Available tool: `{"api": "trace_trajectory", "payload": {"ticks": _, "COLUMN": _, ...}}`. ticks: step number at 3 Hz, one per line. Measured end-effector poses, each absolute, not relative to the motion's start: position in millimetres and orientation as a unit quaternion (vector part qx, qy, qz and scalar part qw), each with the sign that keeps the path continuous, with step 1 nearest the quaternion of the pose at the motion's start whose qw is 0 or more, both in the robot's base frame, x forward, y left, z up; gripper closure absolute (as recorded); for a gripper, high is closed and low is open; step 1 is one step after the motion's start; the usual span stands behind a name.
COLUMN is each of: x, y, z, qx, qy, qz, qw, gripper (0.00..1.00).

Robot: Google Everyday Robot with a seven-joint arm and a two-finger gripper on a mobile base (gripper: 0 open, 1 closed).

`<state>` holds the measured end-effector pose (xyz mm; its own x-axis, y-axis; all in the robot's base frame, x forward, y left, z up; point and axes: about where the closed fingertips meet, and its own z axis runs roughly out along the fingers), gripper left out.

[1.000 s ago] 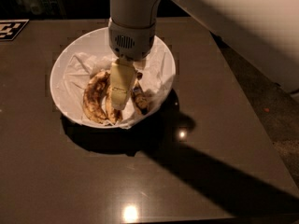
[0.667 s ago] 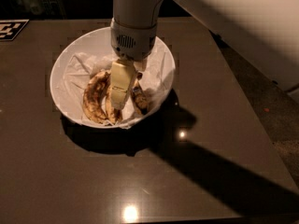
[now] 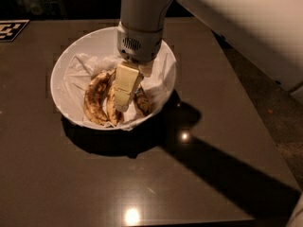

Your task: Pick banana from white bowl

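- While my pincer (image 3: pixel 125 91) hangs down into the white bowl (image 3: pixel 64 70) from above, its pale tip lies over the middle of the fruit. Whether it is open, closed or gripping, I cannot tell.
- One white bowl stands on the far left part of the dark table (image 3: pixel 94 183), lined with crumpled paper (image 3: pixel 78 67).
- Three bananas lie in it side by side. The banana (image 3: pixel 112 113), slim and yellower, is the middle one, and my pincer hides part of it.
- Two browner ones flank it: the left blotched banana (image 3: pixel 94 100) and the right blotched banana (image 3: pixel 142 104).
- One black-and-white marker (image 3: pixel 10 30) sits at the table's far left corner.
- My white arm (image 3: pixel 227 18) crosses the far right, and its shadow (image 3: pixel 222 174) falls toward the near right.
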<state>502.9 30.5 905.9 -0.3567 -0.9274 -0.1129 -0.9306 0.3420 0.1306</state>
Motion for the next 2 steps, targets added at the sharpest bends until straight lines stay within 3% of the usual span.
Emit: {"api": "trace_trajectory", "payload": {"ticks": 2, "x": 503.2, "y": 25.7, "z": 893.6, "qx": -0.555, "qy": 0.827, "qz": 0.093, "qw": -0.009, "gripper": 0.19}}
